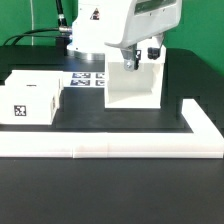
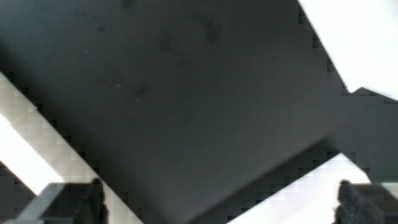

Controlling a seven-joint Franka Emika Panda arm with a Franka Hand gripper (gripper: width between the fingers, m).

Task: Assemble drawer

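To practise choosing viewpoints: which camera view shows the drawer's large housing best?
The exterior view: the housing stands on the table, only its top hidden by the arm. The wrist view shows mostly table and white slivers at the picture's edges; whether they are housing is unclear.

I can read no words, numbers or brand names anywhere; the only signs are a triangular warning sign on my white body and square black-and-white patterns. One such tag (image 1: 20, 110) stands on the front face of the white tray (image 1: 38, 95), which lies well to the exterior view's left of the housing (image 1: 135, 90). It is a black square with small white shapes inside, not letters. Several more are printed on the marker board (image 1: 88, 79), which lies flat on the table (image 1: 110, 190) between that tray and the housing. They are too small to make out. The white casing of my arm (image 1: 105, 25), above the housing, bears a small dark mark, too blurred to read. The wrist view shows no writing.
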